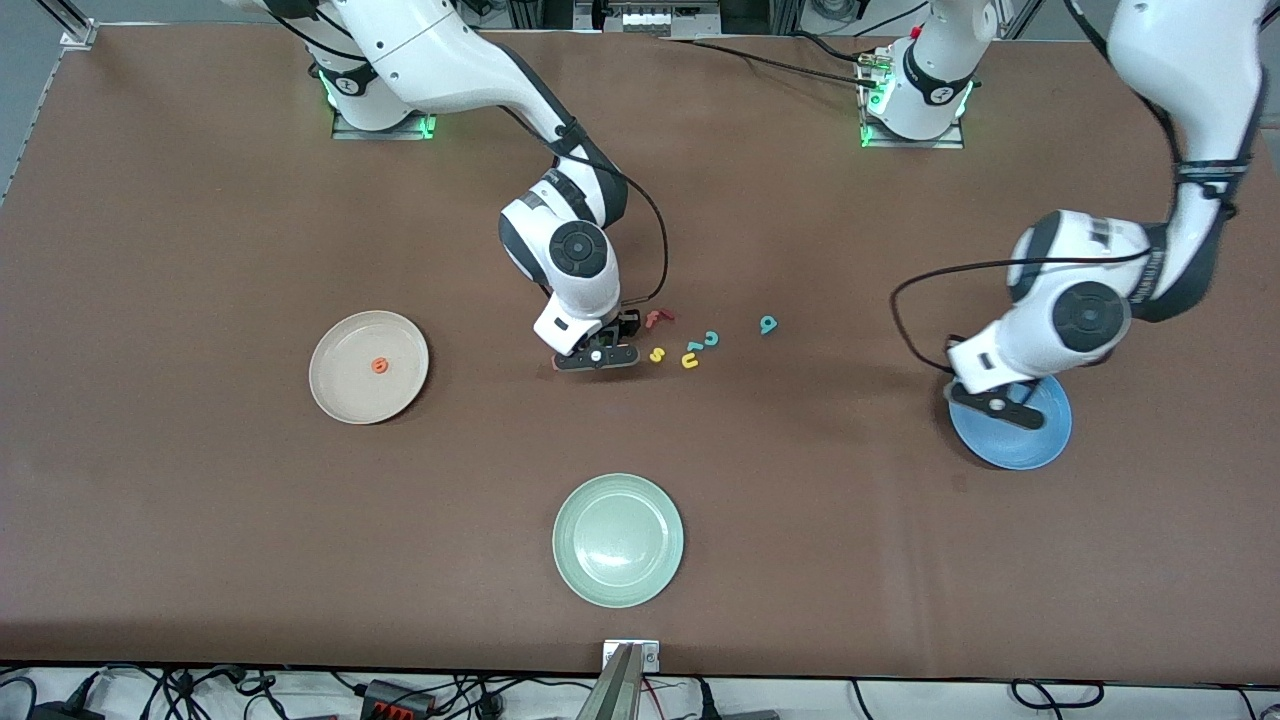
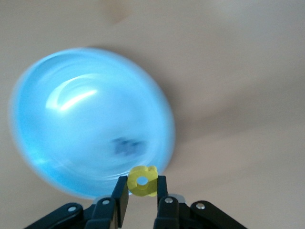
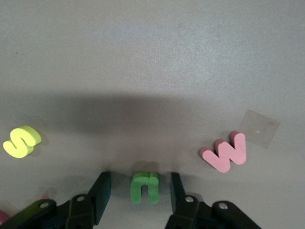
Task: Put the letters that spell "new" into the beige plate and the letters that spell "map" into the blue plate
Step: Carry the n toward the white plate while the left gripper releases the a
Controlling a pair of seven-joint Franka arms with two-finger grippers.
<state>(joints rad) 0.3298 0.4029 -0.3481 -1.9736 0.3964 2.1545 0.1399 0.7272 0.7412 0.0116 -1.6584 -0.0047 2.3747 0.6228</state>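
My left gripper (image 2: pixel 143 185) hangs over the blue plate (image 2: pixel 71 86), shut on the yellow "a" (image 2: pixel 142 181). A dark blurred shape (image 2: pixel 127 145) lies in that plate (image 1: pixel 1030 440). Down at the table, my right gripper (image 3: pixel 139 185) is open, one finger on each side of the green "n" (image 3: pixel 146 187) and neither touching it. The dull-red "w" (image 3: pixel 225 152) lies close beside it. The orange "e" (image 1: pixel 380 366) is in the beige plate (image 1: pixel 345 390). The teal "p" (image 1: pixel 767 324) lies on the table toward the left arm's end of the letter cluster.
A yellow "s" (image 1: pixel 657 354), a yellow u-shape (image 1: pixel 690 360), a teal "c" (image 1: pixel 711 339) and a red "f" (image 1: pixel 658 318) lie beside my right gripper (image 1: pixel 596 356). A pale green plate (image 1: pixel 618 540) sits nearer the front camera.
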